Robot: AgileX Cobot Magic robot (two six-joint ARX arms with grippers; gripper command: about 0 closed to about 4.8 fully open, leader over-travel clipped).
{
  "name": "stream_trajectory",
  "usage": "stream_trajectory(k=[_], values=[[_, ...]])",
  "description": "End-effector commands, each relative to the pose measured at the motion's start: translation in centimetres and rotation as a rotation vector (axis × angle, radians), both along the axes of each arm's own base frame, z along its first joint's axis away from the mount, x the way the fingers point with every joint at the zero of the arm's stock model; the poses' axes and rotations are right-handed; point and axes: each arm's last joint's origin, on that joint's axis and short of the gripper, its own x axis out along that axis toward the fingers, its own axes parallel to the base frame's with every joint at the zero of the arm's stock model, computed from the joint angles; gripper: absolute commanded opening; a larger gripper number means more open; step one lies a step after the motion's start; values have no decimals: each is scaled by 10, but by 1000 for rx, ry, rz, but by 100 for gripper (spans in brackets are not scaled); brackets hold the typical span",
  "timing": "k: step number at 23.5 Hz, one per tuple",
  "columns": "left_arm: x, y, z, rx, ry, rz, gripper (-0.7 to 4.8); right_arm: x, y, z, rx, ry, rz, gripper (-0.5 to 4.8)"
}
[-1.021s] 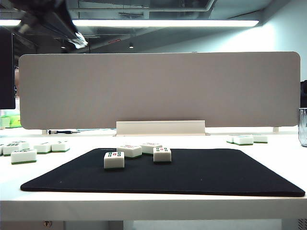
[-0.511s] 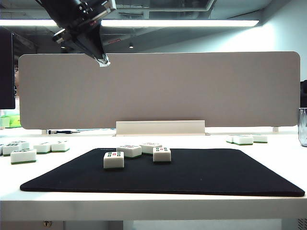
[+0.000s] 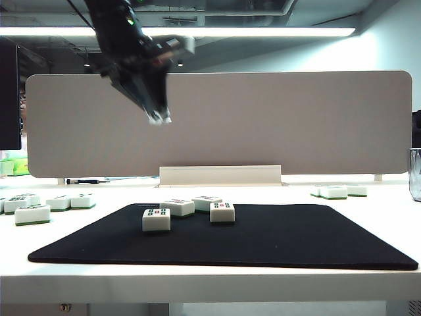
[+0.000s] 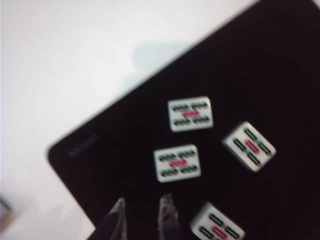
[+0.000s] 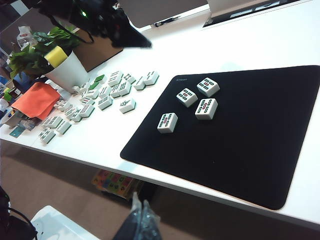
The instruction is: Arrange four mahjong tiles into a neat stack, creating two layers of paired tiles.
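- Exterior view: the left gripper (image 3: 158, 120) is seen high above the table, its dark arm slanting down from the upper left, fingertips slightly parted and empty. The four cream-white, green-backed mahjong tiles (image 3: 189, 212) lie unstacked near the rear left of the black rectangular mat (image 3: 296, 240); much bare mat is left to the right.
- Left wrist view: narrowly parted fingers (image 4: 116, 220) are held above the tiles, near the mat's corner.
- Right wrist view: the right gripper (image 5: 139, 215) is seen clenched and empty, beyond the white table (image 5: 280, 35) edge.

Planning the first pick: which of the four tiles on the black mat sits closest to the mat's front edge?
The leftmost tile. It lies alone ahead of the other three, which cluster farther back toward the divider. The left claw hovers high above it.
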Motion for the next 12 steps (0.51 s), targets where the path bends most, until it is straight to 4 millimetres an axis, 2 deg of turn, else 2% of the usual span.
stream_trajectory(k=[1, 4, 8, 10, 11, 12], values=[[-8, -14, -22, 123, 126, -18, 89, -2, 0, 1, -4, -25, -1, -2], [-14, -16, -42, 225, 270, -24, 89, -2, 0, 1, -3, -24, -1, -1], [-13, -17, -50, 205, 336, 76, 90, -2, 0, 1, -3, -23, -1, -1], [-13, -18, -50, 142, 390, 188, 151, -2, 0, 1, -3, -24, -1, -1], [-13, -19, -50, 93, 427, 250, 239, -2, 0, 1, -4, -24, -1, -1], [-13, -20, -50, 75, 443, 279, 278, -2, 0, 1, -4, -24, -2, -1]])
